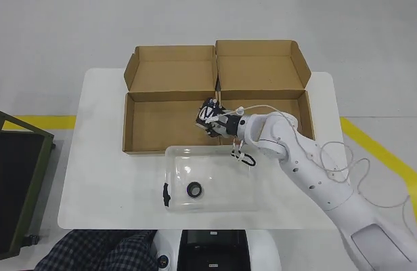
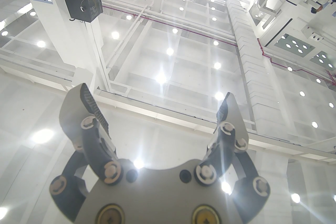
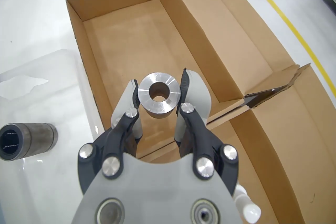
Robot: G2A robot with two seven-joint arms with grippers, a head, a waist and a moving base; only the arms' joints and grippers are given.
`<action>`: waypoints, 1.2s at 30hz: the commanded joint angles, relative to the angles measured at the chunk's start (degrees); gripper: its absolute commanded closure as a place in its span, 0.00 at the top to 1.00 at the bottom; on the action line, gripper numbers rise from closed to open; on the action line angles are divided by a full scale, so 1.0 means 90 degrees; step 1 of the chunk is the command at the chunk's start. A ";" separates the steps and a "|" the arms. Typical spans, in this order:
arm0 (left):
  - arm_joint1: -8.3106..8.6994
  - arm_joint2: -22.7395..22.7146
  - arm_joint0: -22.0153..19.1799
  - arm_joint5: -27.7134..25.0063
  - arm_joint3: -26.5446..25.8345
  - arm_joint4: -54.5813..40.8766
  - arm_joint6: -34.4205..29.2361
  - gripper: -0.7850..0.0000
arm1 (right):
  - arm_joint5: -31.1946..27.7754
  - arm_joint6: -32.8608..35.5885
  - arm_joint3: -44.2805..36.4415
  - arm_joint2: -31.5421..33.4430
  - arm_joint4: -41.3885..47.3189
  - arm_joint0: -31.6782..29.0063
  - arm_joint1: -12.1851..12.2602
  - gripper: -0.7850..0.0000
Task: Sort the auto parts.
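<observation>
My right gripper is shut on a shiny metal ring with a centre hole, held above the floor of the left cardboard box. From above, that gripper hangs over the right end of the left box. A dark steel cylinder with a hollow bore lies in the clear plastic tray; in the top view it appears as a dark ring. My left gripper is open, pointing up at the ceiling with nothing between its fingers.
A second open cardboard box stands to the right of the first, lids folded back. A small black part sits at the tray's left wall. A green cart stands left of the table. A person in a plaid sleeve is at the near edge.
</observation>
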 commanded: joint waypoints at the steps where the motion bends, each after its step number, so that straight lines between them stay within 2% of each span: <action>1: 0.0000 0.0000 0.0000 0.0000 0.0000 0.0000 0.0000 1.00 | 0.0058 0.0023 0.0175 -0.0064 0.0009 0.0093 -0.0053 0.00; 23: 0.0000 0.0000 0.0000 0.0000 0.0000 0.0000 0.0000 1.00 | 0.0591 0.0133 0.1489 -0.0594 -0.0011 0.0758 -0.0646 0.00; 26: 0.0000 0.0000 0.0000 0.0000 0.0000 0.0000 0.0000 1.00 | 0.0600 0.0120 0.1616 -0.0624 -0.0009 0.0816 -0.0712 0.07; 36: 0.0000 0.0000 0.0000 0.0000 0.0000 0.0000 0.0000 1.00 | 0.0652 0.0136 0.1945 -0.0659 -0.0085 0.0946 -0.0888 0.12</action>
